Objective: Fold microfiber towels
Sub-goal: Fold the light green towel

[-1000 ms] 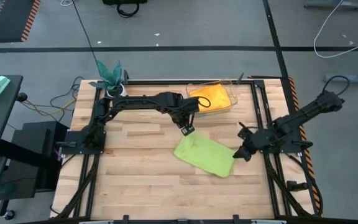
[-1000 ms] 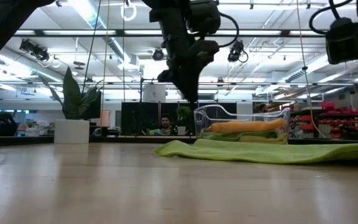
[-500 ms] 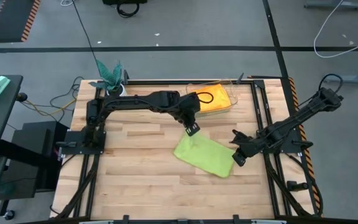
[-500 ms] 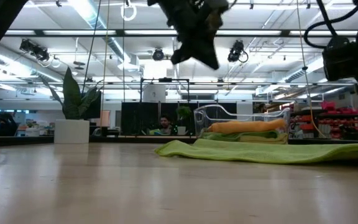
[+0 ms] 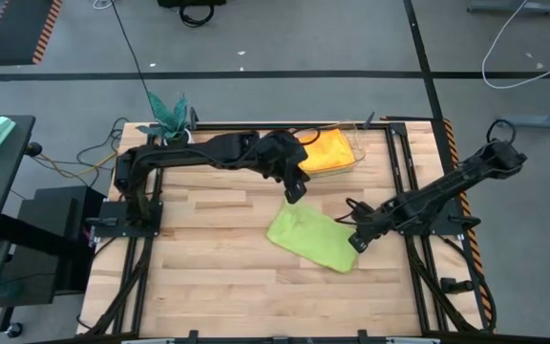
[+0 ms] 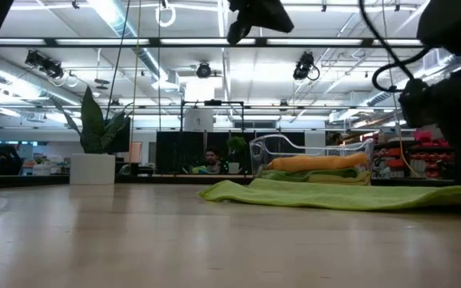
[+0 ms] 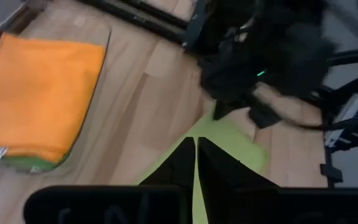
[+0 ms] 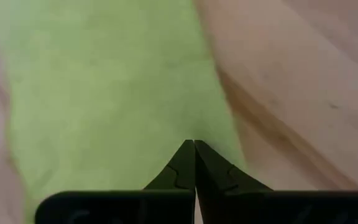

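A lime green towel [image 5: 313, 239] lies spread flat on the wooden table, right of centre; it also shows in the low view [image 6: 350, 194]. An orange towel [image 5: 326, 149] lies folded on top of a stack in a clear bin [image 5: 353, 143] at the far edge, also seen in the left wrist view [image 7: 36, 93]. My left gripper [image 5: 294, 189] is shut and empty, high above the green towel's far left corner [image 7: 196, 142]. My right gripper [image 5: 355, 241] is shut, low over the green towel's right edge [image 8: 194, 144]. My right gripper points its shut fingertips at the green towel near its right edge [image 8: 216, 124], slanting down from the table's right. Whether the tips touch the cloth cannot be told. The towel lies flat on the table.
A teal leafy plant in a white pot [image 5: 172, 117] stands at the far left corner. Black rails [image 5: 132, 229] run along the table's sides. Bare wood [image 5: 208, 248] lies left of and in front of the green towel.
My left gripper has risen well above the table and gone a little toward the far edge and the bin, still shut. My right gripper has come down low over the green towel's right edge. The towel has stayed flat.
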Controlling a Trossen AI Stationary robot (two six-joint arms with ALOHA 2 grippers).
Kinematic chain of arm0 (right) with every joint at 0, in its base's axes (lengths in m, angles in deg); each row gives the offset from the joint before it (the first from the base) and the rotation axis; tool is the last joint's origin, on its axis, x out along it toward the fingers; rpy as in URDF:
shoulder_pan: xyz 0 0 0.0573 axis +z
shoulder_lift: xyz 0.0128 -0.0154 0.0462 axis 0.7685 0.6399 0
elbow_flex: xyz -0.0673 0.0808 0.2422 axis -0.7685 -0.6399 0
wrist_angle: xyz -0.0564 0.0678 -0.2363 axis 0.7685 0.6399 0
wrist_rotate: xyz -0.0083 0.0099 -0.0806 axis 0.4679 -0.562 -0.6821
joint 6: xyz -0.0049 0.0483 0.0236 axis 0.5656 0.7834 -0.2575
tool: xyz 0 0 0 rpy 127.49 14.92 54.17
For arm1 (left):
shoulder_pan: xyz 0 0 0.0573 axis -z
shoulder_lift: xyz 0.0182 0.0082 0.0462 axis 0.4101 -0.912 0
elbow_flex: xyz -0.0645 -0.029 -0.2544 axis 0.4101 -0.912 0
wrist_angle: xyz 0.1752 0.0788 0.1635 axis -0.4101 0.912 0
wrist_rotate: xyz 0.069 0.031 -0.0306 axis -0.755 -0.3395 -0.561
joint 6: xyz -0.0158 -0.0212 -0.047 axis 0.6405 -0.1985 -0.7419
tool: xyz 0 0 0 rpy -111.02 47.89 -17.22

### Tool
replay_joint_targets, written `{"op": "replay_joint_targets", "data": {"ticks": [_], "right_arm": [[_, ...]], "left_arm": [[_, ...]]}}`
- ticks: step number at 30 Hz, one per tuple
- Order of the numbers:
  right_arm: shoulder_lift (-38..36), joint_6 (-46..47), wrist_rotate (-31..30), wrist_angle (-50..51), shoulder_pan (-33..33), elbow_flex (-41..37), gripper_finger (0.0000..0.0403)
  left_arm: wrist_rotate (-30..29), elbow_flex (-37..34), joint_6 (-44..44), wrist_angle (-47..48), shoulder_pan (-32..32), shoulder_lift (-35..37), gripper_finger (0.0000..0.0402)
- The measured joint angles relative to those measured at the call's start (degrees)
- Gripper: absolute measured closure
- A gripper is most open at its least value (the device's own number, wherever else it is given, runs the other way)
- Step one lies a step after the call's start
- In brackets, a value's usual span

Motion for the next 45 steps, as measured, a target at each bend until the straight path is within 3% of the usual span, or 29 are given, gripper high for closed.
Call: {"op": "replay_joint_targets", "data": {"ticks": [8,15,22,26,31,39,45], "right_arm": [[3.7,-2.2,0.0,-0.6,-6.9,0.1,0.0400],[4.5,-8.2,-2.3,-0.9,-17.2,1.2,0.0400],[7.9,-19.0,-3.5,-2.2,-28.0,7.8,0.0401],[11.3,-26.0,-3.2,-1.6,-31.1,14.2,0.0401],[10.7,-28.1,-2.5,3.8,-31.5,18.9,0.0389],[0.6,-19.9,-2.3,17.3,-28.7,18.8,0.0382],[-7.1,-10.9,-2.1,20.1,-21.7,18.7,0.0383]], "left_arm": [[0.0,0.0,1.4,-0.6,1.3,0.3,0.0387],[0.0,0.0,2.7,-2.0,1.7,0.3,0.0386],[-0.2,0.0,5.4,-3.9,1.6,0.3,0.0376],[-0.2,0.0,6.6,-3.6,1.3,0.3,0.0381],[-2.8,0.0,7.9,1.0,0.5,0.3,0.0390],[-14.5,-0.1,6.3,25.0,-1.6,0.3,0.0378],[-14.2,-3.8,5.5,28.9,-2.4,0.3,0.0371]]}}
